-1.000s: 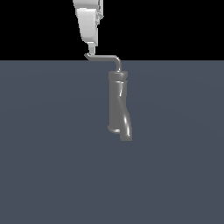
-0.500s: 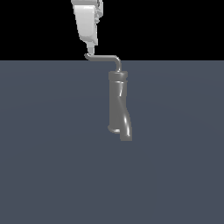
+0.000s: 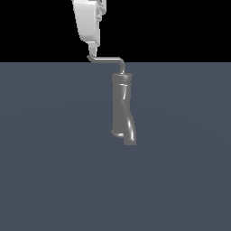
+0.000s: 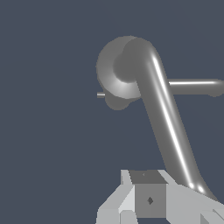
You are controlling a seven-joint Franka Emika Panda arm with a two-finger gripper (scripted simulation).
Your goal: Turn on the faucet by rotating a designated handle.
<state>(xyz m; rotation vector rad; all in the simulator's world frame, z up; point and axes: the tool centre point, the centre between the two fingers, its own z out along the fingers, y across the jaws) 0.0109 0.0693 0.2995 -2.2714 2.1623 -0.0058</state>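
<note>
The glossy grey faucet stands upright in the middle of the exterior view, its bent spout end low down. The handle, a thin L-shaped rod, runs from the faucet's top toward the exterior view's left and ends in a small hook. My white gripper comes down from above, with its tip right at that hook; the jaws look closed together. In the wrist view the handle runs from the round faucet body to my gripper, passing beside the fingertips.
A flat dark grey surface lies all around the faucet. Nothing else shows on it.
My gripper has drifted very slightly toward the exterior view's left. The handle and faucet have not visibly moved.
</note>
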